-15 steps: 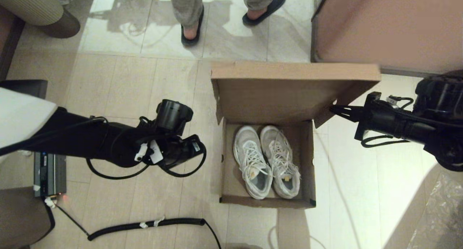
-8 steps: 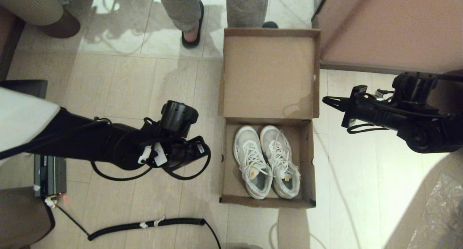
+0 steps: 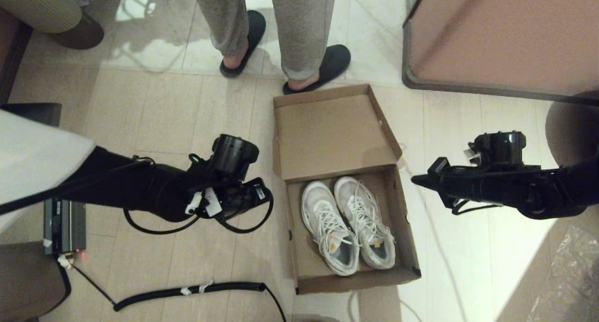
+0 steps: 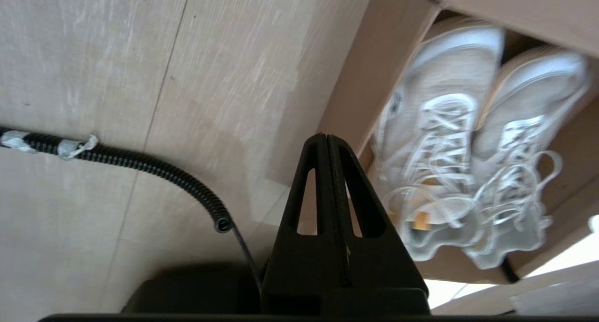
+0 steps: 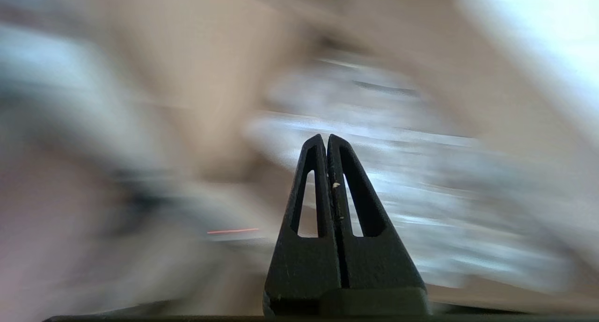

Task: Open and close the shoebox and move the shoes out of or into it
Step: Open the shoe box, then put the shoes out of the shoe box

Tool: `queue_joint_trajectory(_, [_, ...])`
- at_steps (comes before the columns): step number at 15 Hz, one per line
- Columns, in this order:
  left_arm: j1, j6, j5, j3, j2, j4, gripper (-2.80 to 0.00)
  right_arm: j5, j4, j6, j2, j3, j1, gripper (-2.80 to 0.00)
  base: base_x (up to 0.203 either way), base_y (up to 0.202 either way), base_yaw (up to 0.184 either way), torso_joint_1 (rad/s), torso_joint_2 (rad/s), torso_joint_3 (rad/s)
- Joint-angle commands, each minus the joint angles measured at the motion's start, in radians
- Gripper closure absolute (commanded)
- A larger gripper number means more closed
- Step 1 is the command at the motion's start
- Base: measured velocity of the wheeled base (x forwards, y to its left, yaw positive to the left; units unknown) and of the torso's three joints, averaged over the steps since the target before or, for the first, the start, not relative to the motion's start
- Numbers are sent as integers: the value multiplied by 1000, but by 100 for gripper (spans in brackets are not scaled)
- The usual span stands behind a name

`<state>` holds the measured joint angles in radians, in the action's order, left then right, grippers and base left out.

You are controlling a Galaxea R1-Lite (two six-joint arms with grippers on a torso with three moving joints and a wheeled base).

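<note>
The brown cardboard shoebox stands open on the floor, its hinged lid lying back flat towards a person. The pair of white and grey shoes lies side by side inside, toes towards the lid. My right gripper is shut and empty, pointing at the box's right wall from just beside it; its wrist view is a blur behind the closed fingers. My left gripper is shut and empty, hovering left of the box. Past its tip I see the box's left wall and the shoes.
A person in dark slippers stands right behind the lid. A large pinkish-brown panel fills the back right. A coiled black cable lies on the floor at front left, near a black device. Crinkled plastic sits at front right.
The lid has swung from half raised to flat on the floor. The box has turned slightly. My right gripper has dropped away from the lid's edge. The person has stepped closer.
</note>
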<state>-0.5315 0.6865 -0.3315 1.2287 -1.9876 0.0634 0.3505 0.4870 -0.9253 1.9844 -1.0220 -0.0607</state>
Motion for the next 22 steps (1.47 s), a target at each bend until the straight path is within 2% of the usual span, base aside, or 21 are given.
queue_joint_trajectory(1, [4, -21, -4, -3, -50, -4, 0, -128, -46, 185, -43, 104, -25, 0, 0, 0, 0, 0, 0, 0])
queue_joint_trajectory(3, [3, -46, -6, 18, -114, 3, 0, -140, -48, 209, -30, 121, -24, 0, 0, 0, 0, 0, 0, 0])
queue_joint_trajectory(7, [2, -48, -47, 237, -269, 16, 0, -182, -16, 221, 10, 138, -19, 0, 0, 0, 0, 0, 0, 0])
queue_joint_trajectory(10, [4, -48, -68, 364, -373, 53, 0, -294, 131, 340, 128, 175, -20, 0, 0, 0, 0, 0, 0, 0])
queue_joint_trajectory(12, [6, -47, -70, 440, -423, 69, 0, -319, 230, 391, 160, 244, -23, 0, 0, 0, 0, 0, 0, 0])
queue_joint_trajectory(19, [6, -43, -62, 705, -539, 70, 0, -318, 248, 387, 163, 358, -30, 0, 0, 0, 0, 0, 0, 0])
queue_joint_trajectory(22, [7, -42, -59, 707, -544, 136, 0, -321, 248, 385, 153, 388, -53, 0, 0, 0, 0, 0, 0, 0])
